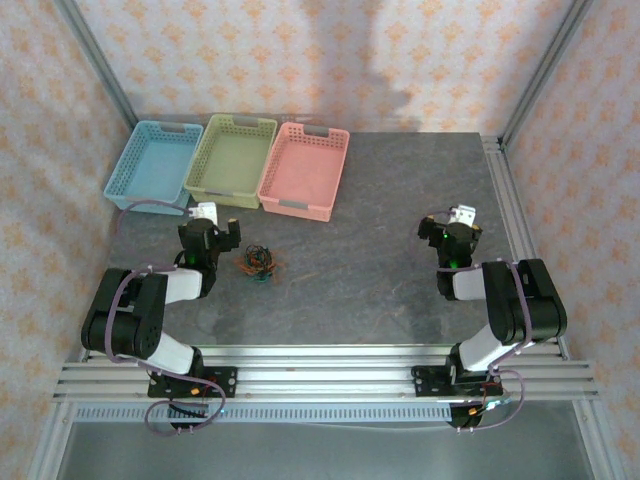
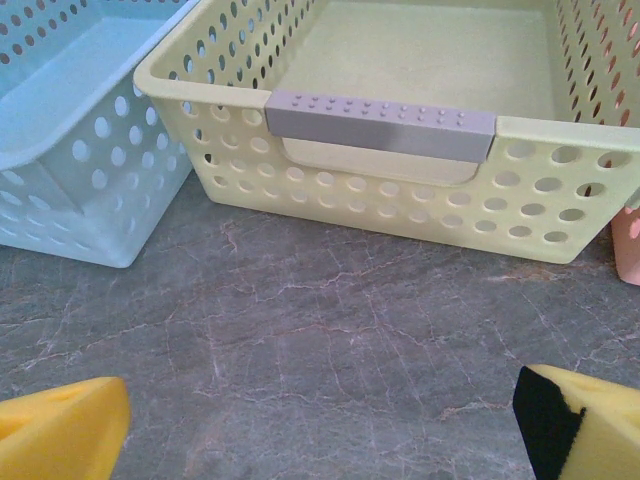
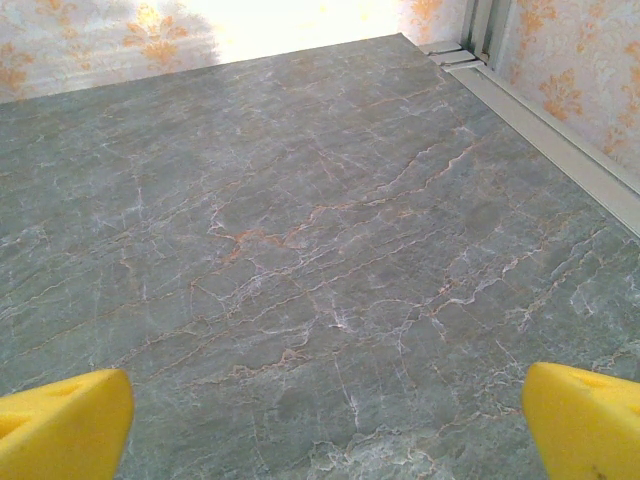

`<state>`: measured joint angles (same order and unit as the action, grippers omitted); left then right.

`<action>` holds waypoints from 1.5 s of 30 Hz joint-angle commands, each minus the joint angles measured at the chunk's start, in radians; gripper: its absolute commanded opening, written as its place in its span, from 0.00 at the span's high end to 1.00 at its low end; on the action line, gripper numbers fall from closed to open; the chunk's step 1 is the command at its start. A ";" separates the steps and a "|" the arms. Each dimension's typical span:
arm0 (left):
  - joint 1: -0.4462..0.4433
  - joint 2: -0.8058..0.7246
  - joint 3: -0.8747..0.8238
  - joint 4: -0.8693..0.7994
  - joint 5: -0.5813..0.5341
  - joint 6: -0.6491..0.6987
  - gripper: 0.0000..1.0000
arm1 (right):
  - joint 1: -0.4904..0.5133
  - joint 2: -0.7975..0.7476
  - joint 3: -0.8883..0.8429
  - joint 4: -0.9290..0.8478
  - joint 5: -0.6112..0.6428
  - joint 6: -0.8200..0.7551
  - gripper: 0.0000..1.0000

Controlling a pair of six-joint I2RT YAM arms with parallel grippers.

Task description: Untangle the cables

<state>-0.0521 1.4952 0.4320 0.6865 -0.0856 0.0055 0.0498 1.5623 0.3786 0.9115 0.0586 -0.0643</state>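
Top view, working down by size.

- Grey marbled stone-look desk (image 1: pixel 380 250): most of the surface bare.
- Three perforated plastic baskets in a row at the desk's 11 to 12 o'clock: light blue (image 1: pixel 155 165), pale yellow-green (image 1: pixel 232 158), salmon pink (image 1: pixel 305 170). I see nothing lying in them.
- Left claw (image 1: pixel 212 228): parked just short of the baskets, nose toward the yellow-green one, whose grey handle fills the top of its wrist view. Yellow pads spread wide (image 2: pixel 320 425), nothing between them.
- Right claw (image 1: pixel 455 228): out at the desk's 3 o'clock side, well apart from everything. Also spread wide (image 3: pixel 320 425), bare desk underneath.
- The cables (image 1: pixel 259 264): small bunched knot of thin black, red-orange and green wires, lying on the desk near the left claw, at about its 4 o'clock. Untouched by either claw.

My read: the step in hand is the first approach, with no separating done. The left claw is closest but aimed past the knot. I'd swing it round to 4 o'clock, drop over the bundle and nip one outer strand rather than the whole clump. The right claw would then need a long reach toward 9 o'clock to take a second strand and pull against it.
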 commanded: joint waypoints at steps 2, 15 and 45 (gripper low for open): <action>0.002 -0.001 0.007 0.033 -0.003 0.013 0.00 | 0.004 -0.010 -0.006 0.016 -0.006 -0.012 0.01; 0.001 -0.001 0.007 0.033 -0.003 0.013 0.00 | 0.004 -0.010 -0.006 0.015 -0.004 -0.013 0.01; 0.001 -0.255 0.343 -0.559 -0.184 -0.315 0.00 | 0.070 -0.108 -0.095 0.120 0.241 -0.013 0.01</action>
<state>-0.0586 1.2282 0.6785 0.3092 -0.1951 -0.1471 0.1062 1.4906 0.2989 0.9783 0.2214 -0.0647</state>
